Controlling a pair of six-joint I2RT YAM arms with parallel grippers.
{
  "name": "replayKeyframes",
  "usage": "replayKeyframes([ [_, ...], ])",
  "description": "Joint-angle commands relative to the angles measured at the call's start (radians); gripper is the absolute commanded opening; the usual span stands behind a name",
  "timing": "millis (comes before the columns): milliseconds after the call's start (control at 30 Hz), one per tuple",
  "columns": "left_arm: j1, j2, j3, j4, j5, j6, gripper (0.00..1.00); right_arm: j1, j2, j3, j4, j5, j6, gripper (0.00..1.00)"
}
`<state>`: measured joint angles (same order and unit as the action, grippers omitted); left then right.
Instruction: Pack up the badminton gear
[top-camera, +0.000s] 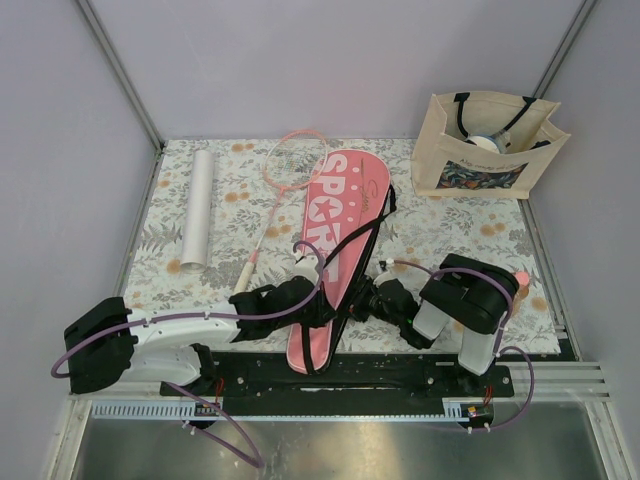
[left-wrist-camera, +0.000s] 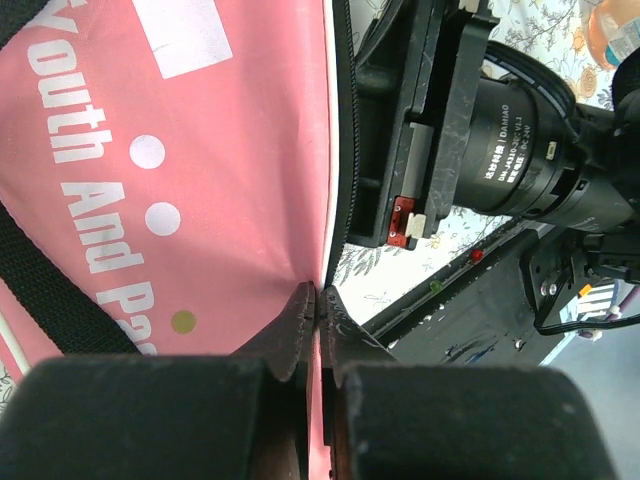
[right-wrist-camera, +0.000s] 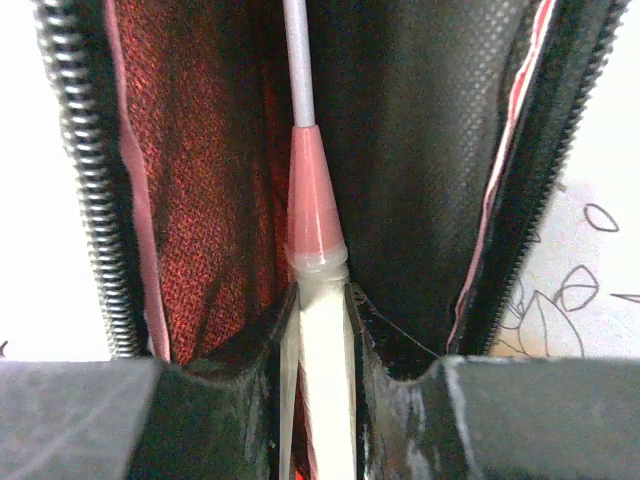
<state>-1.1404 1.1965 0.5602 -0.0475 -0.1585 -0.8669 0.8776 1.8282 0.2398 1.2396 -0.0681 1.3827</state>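
The long pink fabric racket cover (top-camera: 335, 215), lettered in white and carrying a black strap, is lying slantwise across the middle of the floral-patterned worktop (top-camera: 450, 240), with its narrow end reaching the near edge. The left gripper (left-wrist-camera: 320, 305) is pinching the cover's pink edge, its fingers pressed together on the fabric. The right gripper (right-wrist-camera: 322, 340) is clamping the white handle of a thin pink-framed racket (right-wrist-camera: 312, 200), whose pink cone and pale shaft are running into the unzipped cover between the two rows of zipper teeth. A second pink-framed racket (top-camera: 268, 222) is lying on the worktop just left of the cover, and a white cylindrical tube (top-camera: 198, 210) is lying along the left edge. A beige tote bag (top-camera: 480, 150) is standing at the far right corner. A small peach-coloured bottle (top-camera: 522, 274) is showing near the right edge, beside the right arm.
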Motion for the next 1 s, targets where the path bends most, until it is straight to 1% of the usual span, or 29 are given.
replayKeyframes([
  [0, -0.016, -0.002, 0.009, 0.087, 0.09, -0.029, 0.0, -0.009, 0.016, 0.041, 0.213, 0.116, -0.013, 0.24],
  [300, -0.016, -0.017, -0.017, 0.098, 0.07, -0.035, 0.0, -0.009, 0.039, 0.084, 0.218, 0.1, -0.045, 0.24],
  [400, -0.016, -0.014, -0.017, 0.097, 0.063, -0.034, 0.0, -0.009, 0.06, 0.096, 0.221, 0.079, -0.039, 0.27],
  [467, -0.016, -0.014, -0.008, 0.074, 0.047, -0.029, 0.04, -0.008, 0.06, 0.087, 0.222, 0.086, -0.028, 0.3],
  [500, -0.016, -0.012, -0.003, 0.063, 0.037, -0.024, 0.07, -0.008, 0.056, 0.079, 0.221, 0.091, -0.025, 0.34],
  [600, -0.016, -0.009, 0.024, 0.012, 0.013, -0.009, 0.2, -0.008, 0.017, 0.046, 0.213, 0.109, -0.019, 0.41],
  [667, -0.016, -0.009, 0.04, -0.026, -0.002, 0.0, 0.25, -0.008, -0.029, 0.02, 0.16, 0.122, 0.01, 0.45],
  [733, -0.016, -0.011, 0.061, -0.063, -0.025, 0.009, 0.31, -0.008, -0.081, -0.008, 0.062, 0.122, 0.054, 0.45],
  [833, -0.015, -0.018, 0.087, -0.098, -0.047, 0.029, 0.39, -0.008, -0.171, -0.031, -0.078, 0.114, 0.053, 0.44],
  [933, -0.015, -0.031, 0.099, -0.107, -0.058, 0.046, 0.45, -0.008, -0.306, -0.031, -0.285, 0.128, 0.021, 0.45],
  [967, -0.015, -0.032, 0.104, -0.11, -0.062, 0.048, 0.47, -0.008, -0.355, -0.022, -0.384, 0.136, 0.004, 0.44],
])
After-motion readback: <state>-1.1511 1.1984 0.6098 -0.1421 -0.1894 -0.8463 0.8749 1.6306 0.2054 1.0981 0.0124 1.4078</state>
